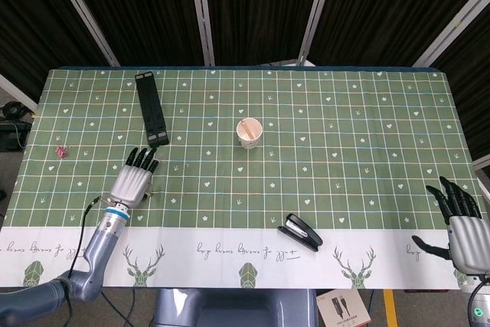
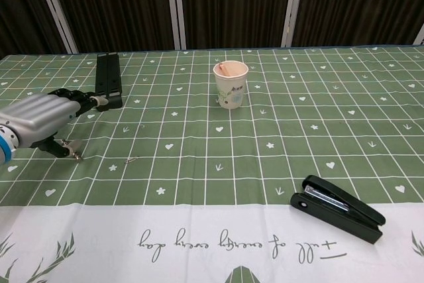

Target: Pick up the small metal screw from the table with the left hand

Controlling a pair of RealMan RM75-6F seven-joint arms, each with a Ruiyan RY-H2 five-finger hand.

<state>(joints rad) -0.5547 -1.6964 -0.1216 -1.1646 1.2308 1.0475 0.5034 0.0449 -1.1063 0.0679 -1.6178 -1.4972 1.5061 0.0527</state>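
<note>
The small metal screw (image 2: 73,151) lies on the green checked cloth at the left; only its near end shows from under my left hand (image 2: 41,114). In the head view the left hand (image 1: 134,181) hides the screw almost completely. The hand hovers low over the screw with its fingers stretched forward and apart and its thumb down beside it. I cannot see a grip on the screw. My right hand (image 1: 462,229) hangs with spread fingers and nothing in it, off the table's near right corner, and shows only in the head view.
A black folded stand (image 1: 152,108) lies just beyond the left hand. A paper cup (image 1: 248,132) stands mid-table and a black stapler (image 1: 301,233) lies near the front edge. A tiny metal clip (image 2: 130,160) lies right of the screw, and a pink scrap (image 1: 59,150) at far left.
</note>
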